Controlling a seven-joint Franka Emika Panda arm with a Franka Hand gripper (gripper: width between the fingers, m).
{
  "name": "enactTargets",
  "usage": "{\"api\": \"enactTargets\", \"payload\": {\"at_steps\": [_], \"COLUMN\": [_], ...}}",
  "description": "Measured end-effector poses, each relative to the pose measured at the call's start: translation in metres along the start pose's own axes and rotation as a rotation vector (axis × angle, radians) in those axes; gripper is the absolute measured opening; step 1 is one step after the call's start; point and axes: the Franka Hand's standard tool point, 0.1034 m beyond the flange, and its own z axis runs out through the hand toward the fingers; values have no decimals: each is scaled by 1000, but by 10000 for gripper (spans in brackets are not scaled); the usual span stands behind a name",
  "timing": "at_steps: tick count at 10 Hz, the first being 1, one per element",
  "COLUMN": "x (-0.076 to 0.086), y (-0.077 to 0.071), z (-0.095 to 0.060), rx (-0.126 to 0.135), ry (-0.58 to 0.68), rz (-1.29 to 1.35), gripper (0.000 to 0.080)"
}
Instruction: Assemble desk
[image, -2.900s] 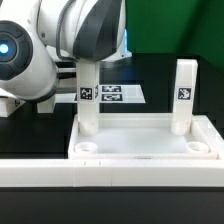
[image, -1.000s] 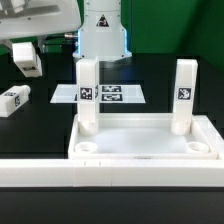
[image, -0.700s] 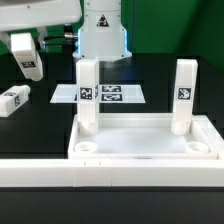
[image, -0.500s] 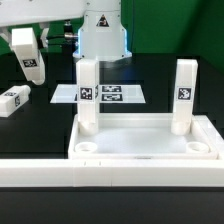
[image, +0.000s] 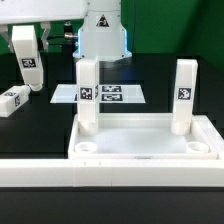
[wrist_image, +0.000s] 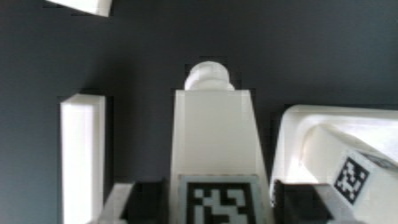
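The desk's white rimmed tabletop lies on the black table. Two white tagged legs stand upright in its far corner sockets, one on the exterior view's left and one on the right. The two near sockets are empty. My gripper is at the far left, shut on a third tagged leg that hangs nearly upright above the table. In the wrist view this leg runs away from the gripper, tag between the fingers, round peg at its far end. A fourth leg lies flat just below.
The marker board lies behind the tabletop. A long white bar spans the foreground. The robot base stands at the back. In the wrist view a tagged white part and a narrow white strip flank the held leg.
The arm left the far left upright leg and went to the exterior view's left. Over the last second the held leg has swung from tilted to nearly upright and risen.
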Motion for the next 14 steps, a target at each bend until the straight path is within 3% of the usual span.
{"api": "enactTargets", "payload": {"at_steps": [3,4,9,10,12,13,14], "x": [56,64,66,87,115,128,131], "y": [-19,-22,-27,-48,-75,-92,-94], "z": [-9,-11,-8,-6,-5,-7,-11], "rx": [-23,-33,-36,-49,-47,-32,-21], "ry": [31,37,41,86,108,99,92], "rz": [-31,-44,-38,-63,-60,-18,-7], "gripper": [285,285,285,285,285,285,285]}}
